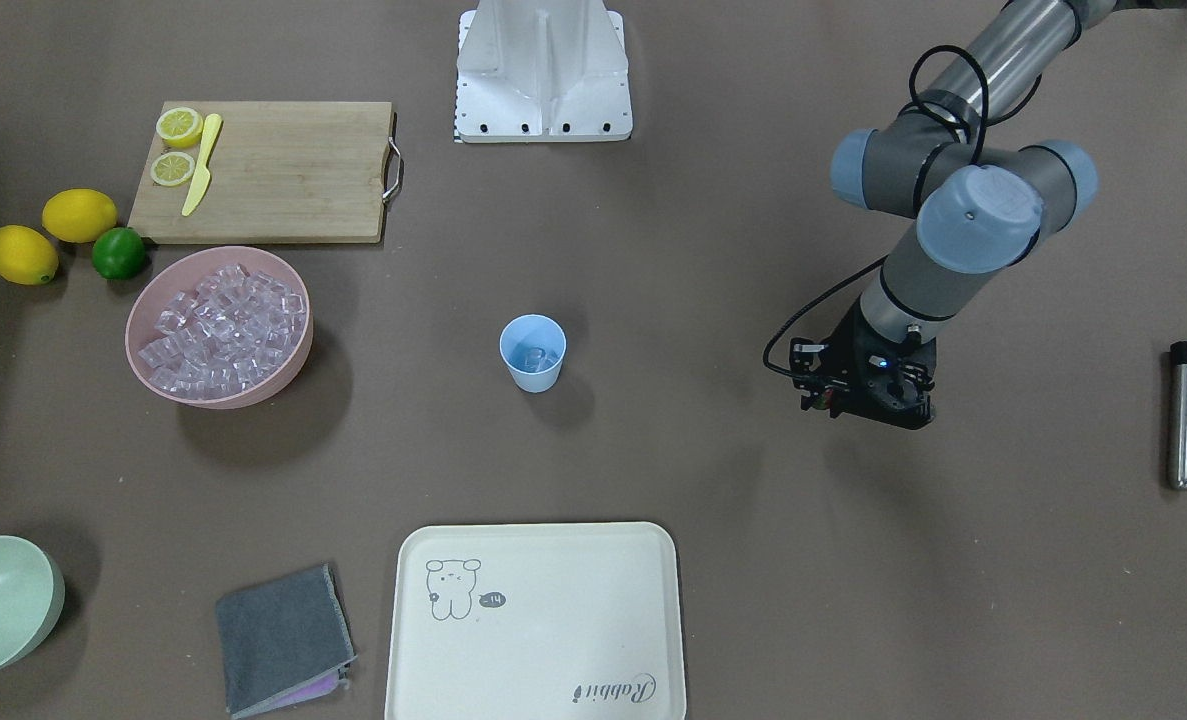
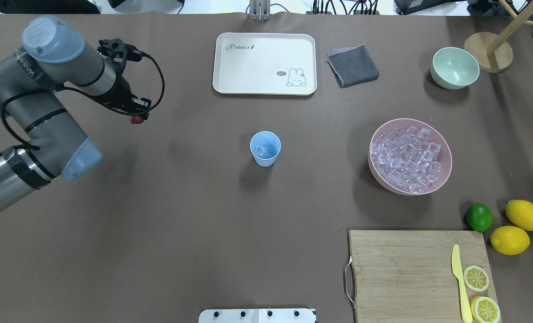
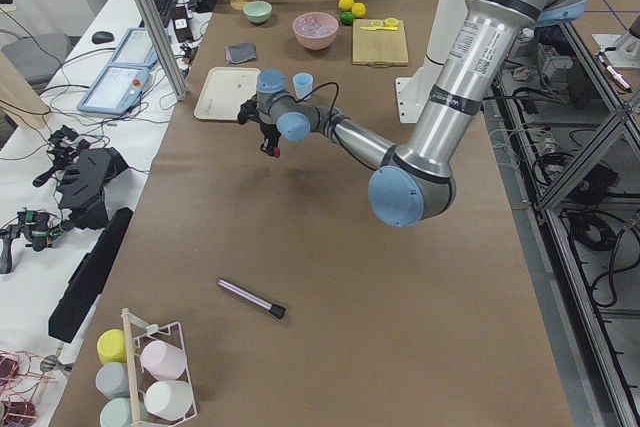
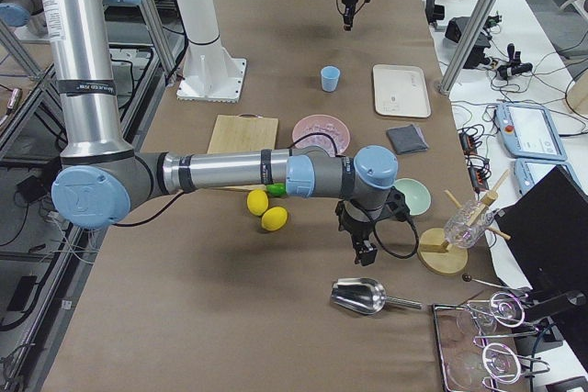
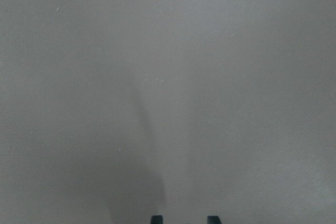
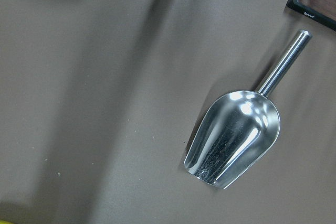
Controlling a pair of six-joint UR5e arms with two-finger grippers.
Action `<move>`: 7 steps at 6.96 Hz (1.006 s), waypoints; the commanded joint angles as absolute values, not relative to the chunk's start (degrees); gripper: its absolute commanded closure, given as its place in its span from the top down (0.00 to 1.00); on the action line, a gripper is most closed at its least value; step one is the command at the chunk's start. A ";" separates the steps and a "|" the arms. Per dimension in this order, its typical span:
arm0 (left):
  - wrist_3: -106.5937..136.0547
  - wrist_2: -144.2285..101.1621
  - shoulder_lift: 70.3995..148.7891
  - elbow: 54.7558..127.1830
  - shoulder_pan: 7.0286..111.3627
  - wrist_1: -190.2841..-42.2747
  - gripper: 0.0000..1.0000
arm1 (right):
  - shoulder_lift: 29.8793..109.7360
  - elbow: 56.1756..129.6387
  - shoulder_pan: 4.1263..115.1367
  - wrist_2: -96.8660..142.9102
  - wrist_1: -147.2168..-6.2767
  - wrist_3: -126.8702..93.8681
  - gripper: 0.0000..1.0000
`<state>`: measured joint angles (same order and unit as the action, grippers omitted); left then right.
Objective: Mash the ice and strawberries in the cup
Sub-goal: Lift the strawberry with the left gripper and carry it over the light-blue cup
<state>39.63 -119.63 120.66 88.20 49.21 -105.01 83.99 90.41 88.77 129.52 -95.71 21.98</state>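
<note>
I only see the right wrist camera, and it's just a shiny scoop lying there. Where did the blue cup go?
Observer: The cup stands upright in the middle, between the tray and the robot's base.
Operator: Is there ice in it yet?
Observer: Yes, a few cubes of ice lie inside. Many more fill the pink bowl.
Operator: And the strawberry?
Observer: A small red thing, likely the strawberry, sits in the tip of the left end effector, up in the air on the robot's left of the cup.
</note>
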 commanded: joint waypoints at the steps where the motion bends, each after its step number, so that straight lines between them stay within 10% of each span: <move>1: 45.73 -119.45 126.80 88.68 48.26 -101.52 0.00 | 83.85 90.53 88.77 129.55 -95.71 21.97 0.99; 7: 56.31 -107.58 136.32 87.02 34.37 -106.32 0.00 | 83.94 91.14 88.86 130.34 -95.71 21.97 0.99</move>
